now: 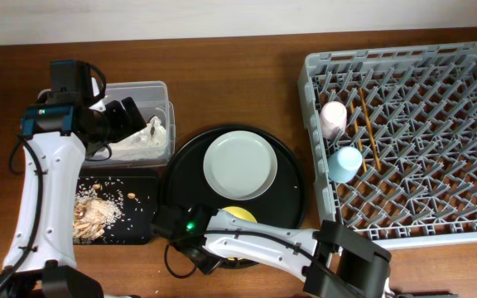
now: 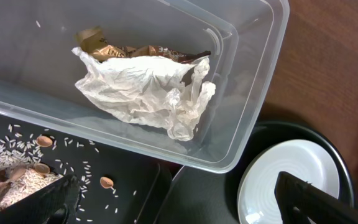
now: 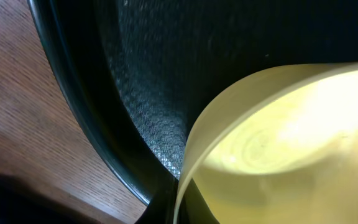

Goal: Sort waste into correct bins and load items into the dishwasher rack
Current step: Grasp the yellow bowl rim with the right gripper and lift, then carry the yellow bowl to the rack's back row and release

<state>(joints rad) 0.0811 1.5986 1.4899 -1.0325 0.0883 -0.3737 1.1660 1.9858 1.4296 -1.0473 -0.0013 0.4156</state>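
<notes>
Yellow bowl pinched at its rim by the closed right gripper. Left gripper gapes wide above the clear tub.

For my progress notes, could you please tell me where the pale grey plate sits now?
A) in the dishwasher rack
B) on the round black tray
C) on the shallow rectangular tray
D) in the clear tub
B: the pale grey plate lies on the round black tray, left of the dishwasher rack.

We see napkin and wrapper in the tub, scraps in the black tray; pink cup, blue cup, chopsticks in the rack; plate, yellow bowl beside it.
</notes>
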